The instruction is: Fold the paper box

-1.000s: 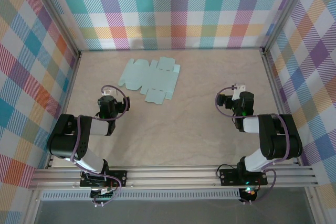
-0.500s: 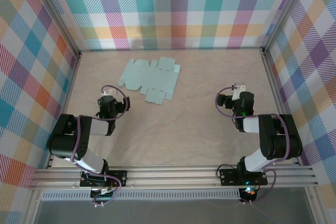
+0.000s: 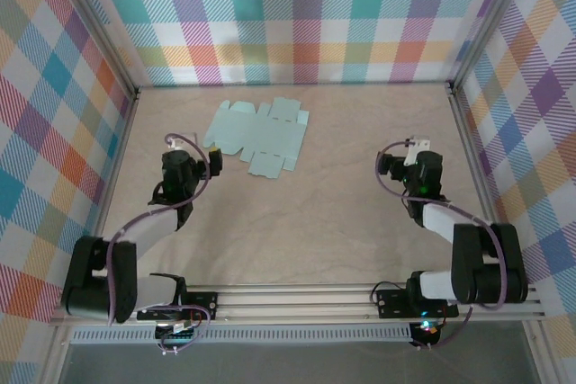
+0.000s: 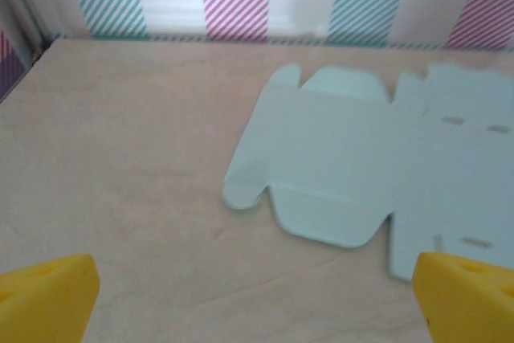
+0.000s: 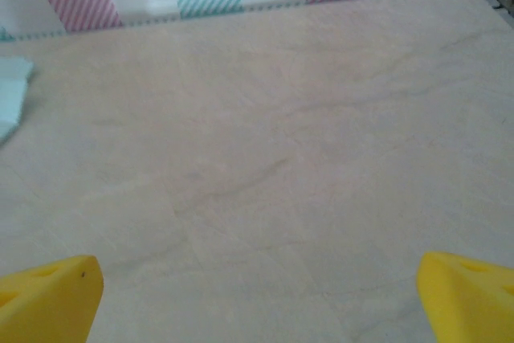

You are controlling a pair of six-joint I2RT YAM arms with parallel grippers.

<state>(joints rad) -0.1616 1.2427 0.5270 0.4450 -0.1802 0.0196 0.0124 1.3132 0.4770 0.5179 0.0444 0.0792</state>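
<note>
Yellow-tipped left pincer, right pincer, both spread wide (empty), paper box untouched

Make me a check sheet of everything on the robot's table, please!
Surface: pale beige table, bare around the arms.
Job's things: paper box, still a flat mint-blue sheet with flaps and tabs, unfolded, lying toward the far left of the table.
Clutter: nothing seen.
Grippers: left gripper open, holding nothing, with the sheet just ahead of its yellow fingers; right gripper open over bare table, holding nothing.
Cables: purple cables looped at each wrist, clear of the sheet.
Surroundings: colourful checked walls on three sides; metal rails along the near edge.
</note>
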